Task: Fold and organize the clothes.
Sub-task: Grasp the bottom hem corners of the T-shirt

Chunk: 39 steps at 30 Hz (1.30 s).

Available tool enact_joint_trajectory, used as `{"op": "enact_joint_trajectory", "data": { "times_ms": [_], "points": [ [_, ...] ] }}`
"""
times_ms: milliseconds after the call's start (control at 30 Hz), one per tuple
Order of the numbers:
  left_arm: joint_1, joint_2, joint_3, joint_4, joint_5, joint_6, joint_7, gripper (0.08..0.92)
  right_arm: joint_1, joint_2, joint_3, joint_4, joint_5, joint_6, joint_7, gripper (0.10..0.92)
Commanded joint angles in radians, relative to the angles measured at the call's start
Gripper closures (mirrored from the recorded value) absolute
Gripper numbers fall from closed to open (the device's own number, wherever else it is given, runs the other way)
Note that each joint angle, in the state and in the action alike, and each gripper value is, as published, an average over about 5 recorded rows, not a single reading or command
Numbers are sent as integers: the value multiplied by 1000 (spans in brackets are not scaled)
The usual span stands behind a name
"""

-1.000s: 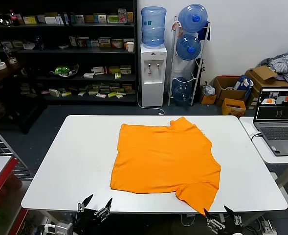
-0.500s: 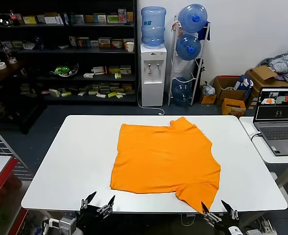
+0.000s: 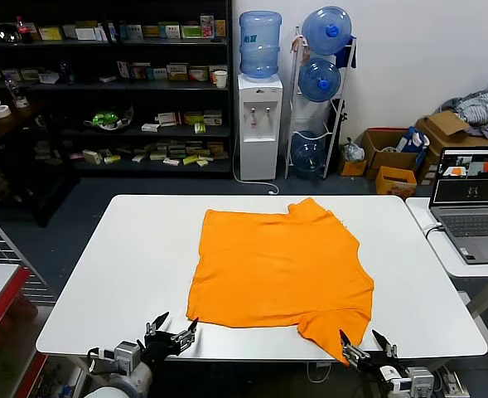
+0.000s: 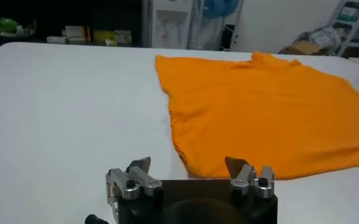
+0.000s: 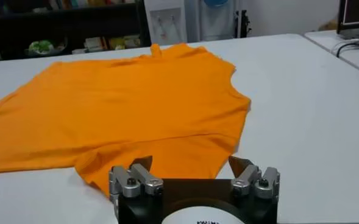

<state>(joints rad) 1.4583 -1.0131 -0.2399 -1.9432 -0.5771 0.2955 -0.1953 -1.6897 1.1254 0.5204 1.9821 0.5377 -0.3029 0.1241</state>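
We see the plain bright orange short-sleeved T-shirt (image 3: 281, 269) lying flat mid-counter (image 3: 119, 274). Both the left gripper (image 3: 175, 331) and right gripper (image 3: 360, 342), fingers spread, sit at its near hem; a shallow pinch may bunch the fabric.

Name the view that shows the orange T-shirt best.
The head view: it shows the whole orange T-shirt lying on the white table. Each wrist view shows it low and foreshortened, behind that arm's open hand.

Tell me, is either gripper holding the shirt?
No: the left gripper and right gripper hover open at the table's near edge, off the shirt.
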Motion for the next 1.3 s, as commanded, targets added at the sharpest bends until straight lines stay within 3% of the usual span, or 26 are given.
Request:
{"op": "enact_joint_trajectory", "data": {
  "times_ms": [33, 367, 567, 1133, 1300],
  "points": [
    [-111, -14, 45, 76, -13, 6, -8, 177, 38, 1, -20, -26, 5, -22, 20, 203],
    [-113, -17, 68, 84, -9, 4, -23, 177, 21, 9, -27, -18, -23, -34, 19, 222],
    [-114, -23, 77, 94, -4, 2, -30, 215, 21, 8, -31, -19, -28, -45, 22, 373],
    [-102, -27, 83, 86, -3, 0, -23, 702, -4, 6, -35, -9, -35, -36, 15, 860],
    [-73, -13, 75, 54, -4, -12, -22, 840, -30, 3, -33, 13, -32, -10, 8, 901]
  ]
}}
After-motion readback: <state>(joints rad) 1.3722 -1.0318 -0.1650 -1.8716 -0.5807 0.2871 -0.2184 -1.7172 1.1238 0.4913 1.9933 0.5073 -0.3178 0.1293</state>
